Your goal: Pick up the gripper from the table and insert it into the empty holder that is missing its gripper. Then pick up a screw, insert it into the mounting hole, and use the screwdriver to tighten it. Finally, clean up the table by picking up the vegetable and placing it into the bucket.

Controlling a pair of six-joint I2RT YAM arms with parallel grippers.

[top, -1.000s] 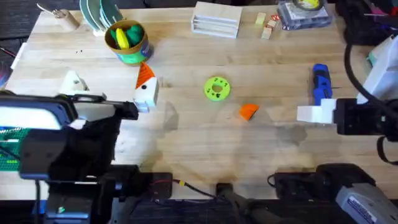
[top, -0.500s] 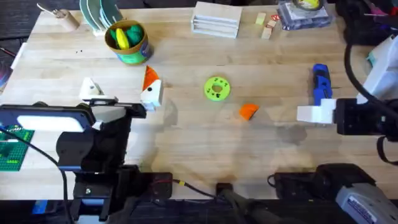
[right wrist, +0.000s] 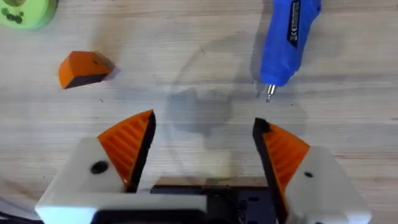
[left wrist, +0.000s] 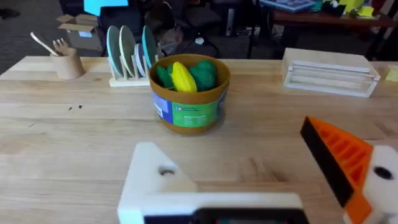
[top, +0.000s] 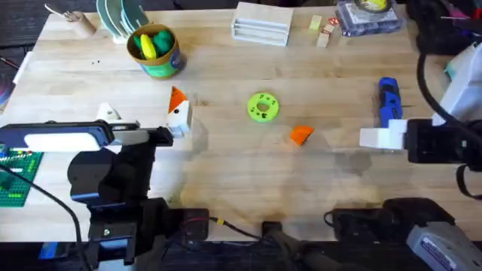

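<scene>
The small orange gripper (top: 301, 134) (right wrist: 84, 67) lies loose on the table, right of the lime-green disc (top: 263, 106). My left gripper (top: 143, 114) (left wrist: 239, 155) is open. One finger base carries an orange pad (top: 176, 96), and the other is the bare white holder (top: 109, 113) (left wrist: 155, 180). My right gripper (top: 376, 138) (right wrist: 205, 134) hovers open with both orange pads, just short of the blue screwdriver (top: 388, 102) (right wrist: 285, 40). At the back left, the bucket (top: 160, 66) (left wrist: 189, 106) holds the yellow vegetable (top: 147, 47) (left wrist: 183, 76) among green toy pieces.
A plate rack (top: 120, 15), a wooden cup with utensils (top: 79, 22), a white slatted box (top: 262, 22), small blocks (top: 324, 30) and a plastic case (top: 369, 16) line the far edge. A green studded plate (top: 15, 181) sits at the left edge.
My left arm swung, carrying its open gripper slightly to the right and then a little nearer. The right arm and the table objects have not moved.
</scene>
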